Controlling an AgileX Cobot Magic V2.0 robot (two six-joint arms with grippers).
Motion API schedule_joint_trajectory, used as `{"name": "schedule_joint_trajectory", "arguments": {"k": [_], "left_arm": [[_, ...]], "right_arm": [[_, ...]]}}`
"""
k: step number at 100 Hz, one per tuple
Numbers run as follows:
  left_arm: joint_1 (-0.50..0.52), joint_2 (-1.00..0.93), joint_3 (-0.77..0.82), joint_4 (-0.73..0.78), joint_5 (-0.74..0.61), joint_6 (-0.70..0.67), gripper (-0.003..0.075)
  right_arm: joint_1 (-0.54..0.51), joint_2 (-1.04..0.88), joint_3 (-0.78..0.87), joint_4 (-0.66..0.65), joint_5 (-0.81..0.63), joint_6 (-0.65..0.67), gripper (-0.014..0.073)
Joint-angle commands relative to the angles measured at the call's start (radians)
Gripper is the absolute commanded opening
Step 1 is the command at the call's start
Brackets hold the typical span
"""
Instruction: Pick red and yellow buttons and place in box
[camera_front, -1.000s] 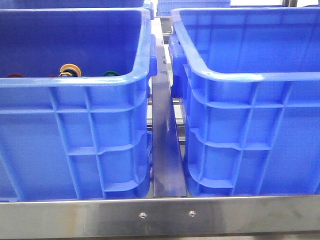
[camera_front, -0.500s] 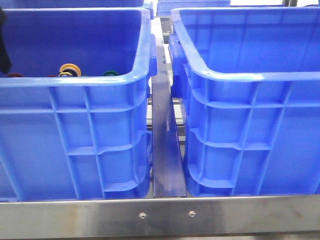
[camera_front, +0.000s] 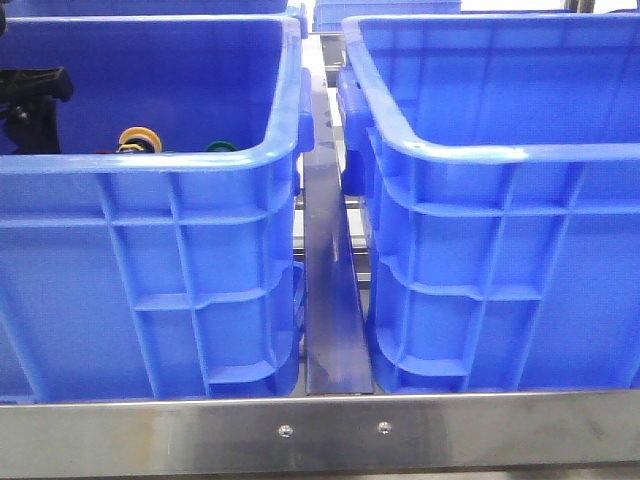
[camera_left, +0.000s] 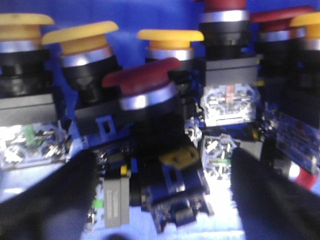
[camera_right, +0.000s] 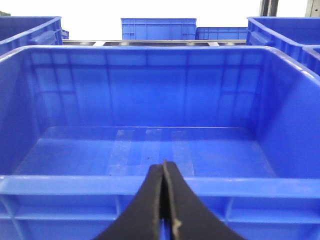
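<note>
Left gripper (camera_left: 160, 200) dropped deeper into left crate (camera_front: 150, 160), jaws spread.

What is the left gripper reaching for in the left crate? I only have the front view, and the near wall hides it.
Observer: In the left wrist view the left gripper is open, with a finger on each side of a red button.
Operator: Any yellow ones close by?
Observer: Yes, yellow buttons stand just behind it.
Operator: And the right gripper?
Observer: The right gripper is shut and holds nothing; it faces the empty box.
</note>
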Motion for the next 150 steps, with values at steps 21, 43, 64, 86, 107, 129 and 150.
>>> {"name": "schedule_joint_trajectory", "arguments": {"k": [21,43,64,86,107,129,150], "left_arm": [[-0.006,-0.040,-0.035,-0.018,-0.022,-0.011,0.0118],[-0.008,-0.066,-0.033,-0.018,-0.028,-0.008,0.0095],[-0.011,-0.165,-0.003,-0.014,-0.067,-0.005,0.0095],[-0.072,-0.347,0.120,-0.014,-0.151,-0.004,0.0095],[-0.205,-0.486,0.218,-0.014,-0.190,-0.004,0.0095],[-0.400,-0.544,0.247,-0.016,-0.215,-0.004,0.0095],[-0.615,-0.544,0.247,-0.016,-0.285,-0.004,0.0095]], "right_arm": [[-0.001,-0.023,0.005,-0.009,-0.081,0.002,-0.0070],[-0.001,-0.023,0.005,-0.009,-0.081,0.002,-0.0070],[-0.001,-0.023,0.005,-0.009,-0.081,0.002,-0.0070],[-0.001,-0.023,0.005,-0.009,-0.081,0.002,-0.0070],[-0.001,-0.023,0.005,-0.009,-0.081,0.002,-0.0070],[-0.001,-0.023,0.005,-0.009,-0.081,0.002,-0.0070],[-0.001,-0.023,0.005,-0.009,-0.082,0.002,-0.0070]]}}
